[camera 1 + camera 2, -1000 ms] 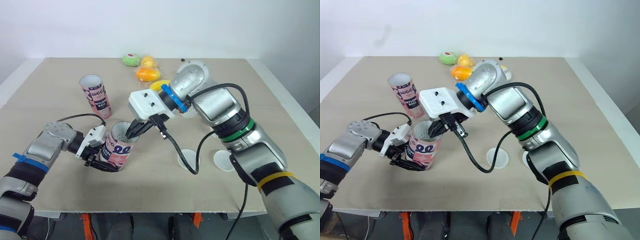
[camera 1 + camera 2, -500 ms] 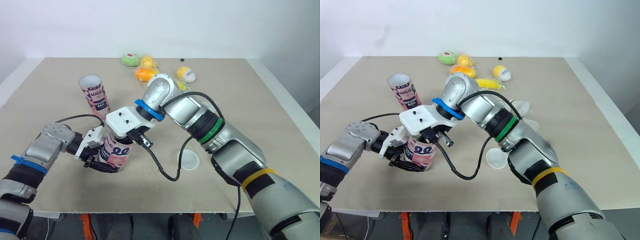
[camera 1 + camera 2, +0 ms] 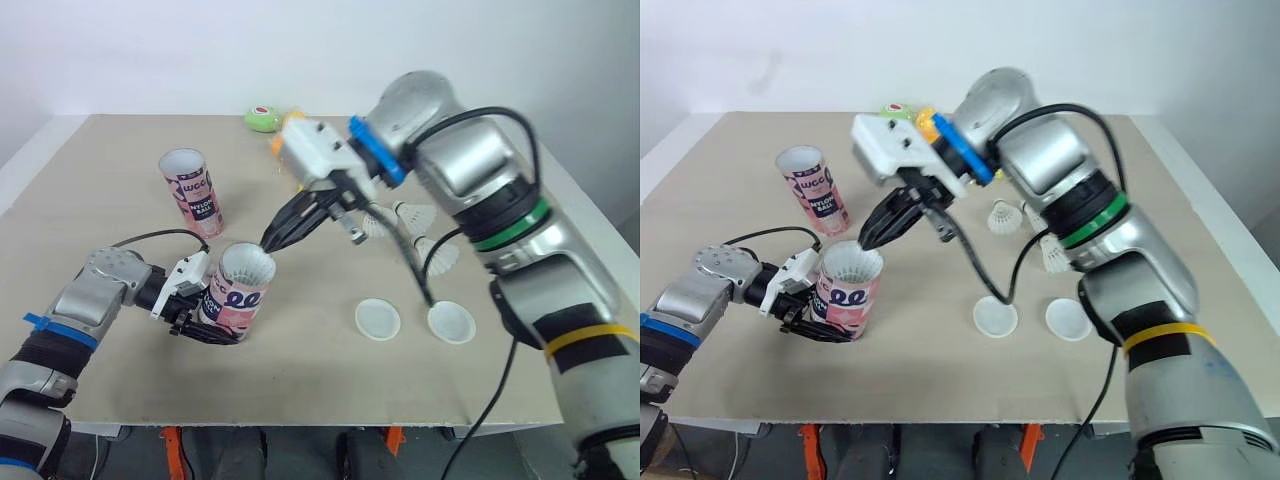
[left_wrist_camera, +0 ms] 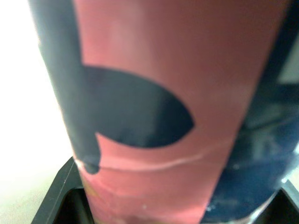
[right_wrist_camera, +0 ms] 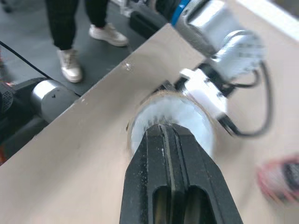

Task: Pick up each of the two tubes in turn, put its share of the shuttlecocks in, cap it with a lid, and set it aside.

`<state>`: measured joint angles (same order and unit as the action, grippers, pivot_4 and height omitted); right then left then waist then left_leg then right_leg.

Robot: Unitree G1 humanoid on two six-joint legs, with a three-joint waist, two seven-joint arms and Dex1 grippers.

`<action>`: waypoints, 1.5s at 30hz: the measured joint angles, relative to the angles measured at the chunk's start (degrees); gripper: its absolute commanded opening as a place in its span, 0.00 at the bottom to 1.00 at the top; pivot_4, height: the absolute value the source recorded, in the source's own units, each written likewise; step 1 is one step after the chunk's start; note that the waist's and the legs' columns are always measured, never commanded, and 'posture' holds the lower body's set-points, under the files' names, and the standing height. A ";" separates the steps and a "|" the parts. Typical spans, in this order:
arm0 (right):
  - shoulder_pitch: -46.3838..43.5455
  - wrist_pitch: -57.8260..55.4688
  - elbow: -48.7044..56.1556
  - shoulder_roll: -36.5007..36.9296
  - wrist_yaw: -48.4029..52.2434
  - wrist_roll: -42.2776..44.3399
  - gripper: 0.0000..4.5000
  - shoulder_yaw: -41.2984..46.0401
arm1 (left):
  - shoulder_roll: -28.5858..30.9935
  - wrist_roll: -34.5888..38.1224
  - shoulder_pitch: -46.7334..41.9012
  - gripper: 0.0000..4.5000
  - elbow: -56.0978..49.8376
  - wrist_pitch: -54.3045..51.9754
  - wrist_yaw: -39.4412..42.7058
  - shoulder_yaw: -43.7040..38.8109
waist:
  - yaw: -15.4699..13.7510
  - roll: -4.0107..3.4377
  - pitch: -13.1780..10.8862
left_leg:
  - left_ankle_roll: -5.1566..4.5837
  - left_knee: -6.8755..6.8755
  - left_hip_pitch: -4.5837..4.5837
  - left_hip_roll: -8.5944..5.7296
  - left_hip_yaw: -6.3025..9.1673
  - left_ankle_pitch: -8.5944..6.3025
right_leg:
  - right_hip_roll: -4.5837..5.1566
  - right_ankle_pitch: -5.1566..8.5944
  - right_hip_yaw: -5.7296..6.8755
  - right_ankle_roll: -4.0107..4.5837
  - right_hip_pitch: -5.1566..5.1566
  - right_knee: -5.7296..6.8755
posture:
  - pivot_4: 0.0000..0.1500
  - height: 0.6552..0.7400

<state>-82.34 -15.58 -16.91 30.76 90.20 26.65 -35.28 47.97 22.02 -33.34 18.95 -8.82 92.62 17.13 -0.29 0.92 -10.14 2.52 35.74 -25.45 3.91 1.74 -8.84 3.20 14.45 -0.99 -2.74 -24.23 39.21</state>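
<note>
Near the tabletop's (image 3: 300, 385) front edge, left gripper (image 3: 200, 310) clamps the pink tube (image 3: 240, 298) upright for loading; right gripper (image 3: 271, 242), fingers pressed together, hovers above the shuttlecock (image 3: 247, 267) in its mouth.

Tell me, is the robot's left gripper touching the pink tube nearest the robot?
Touching. In the left eye view the left gripper is clamped around the lower part of the pink tube, with no gap between them.

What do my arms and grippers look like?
Silver-grey shells, black cables. Blue tape band on the left arm; blue ring, green ring, yellow tape on the right arm. White housings and black fingers on left gripper and right gripper.
</note>
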 measured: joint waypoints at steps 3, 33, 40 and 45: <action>0.97 0.99 2.77 4.39 0.02 0.35 0.01 1.08 | -2.49 -0.53 0.03 0.62 0.57 1.26 -0.13 -1.45 | -0.26 -0.02 -0.01 | -0.01 0.03 -0.04 0.01 0.01 0.01 | -0.03 0.01 0.00 -0.01 0.00 0.01 | 1.00 0.41; 33.63 -2.10 9.91 14.30 -5.44 -27.33 0.66 4.11 | -27.07 -2.92 4.28 0.62 8.85 20.09 -10.68 -7.08 | 1.28 -0.02 -0.08 | 0.12 0.22 -0.17 -0.02 -0.02 -0.10 | -0.02 -0.10 -0.07 -0.47 0.05 -0.08 | 1.00 0.41; 35.12 -2.14 11.68 13.35 -5.22 -29.23 0.37 4.13 | -27.34 -2.80 5.02 0.62 8.78 19.22 -11.08 -7.55 | 1.35 -0.03 -0.05 | 0.15 0.25 0.08 -0.02 -0.03 -0.09 | -0.02 -0.16 -0.07 -0.45 0.26 -0.08 | 1.00 0.41; 35.00 -1.89 12.96 13.12 -5.05 -29.59 0.01 4.35 | -27.34 -2.78 5.01 0.62 8.08 15.86 -10.66 -7.31 | 1.35 -0.04 0.07 | 0.15 0.20 0.20 -0.02 -0.02 -0.10 | -0.02 -0.08 -0.07 -0.45 0.36 -0.08 | 1.00 0.41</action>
<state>-47.34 -17.48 -3.96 43.88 85.14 -2.93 -30.93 20.63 19.24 -28.34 27.03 7.04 81.96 9.83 1.06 0.88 -10.07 2.67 35.95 -25.25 3.89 1.72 -8.93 3.18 14.37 -1.06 -3.19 -23.87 39.13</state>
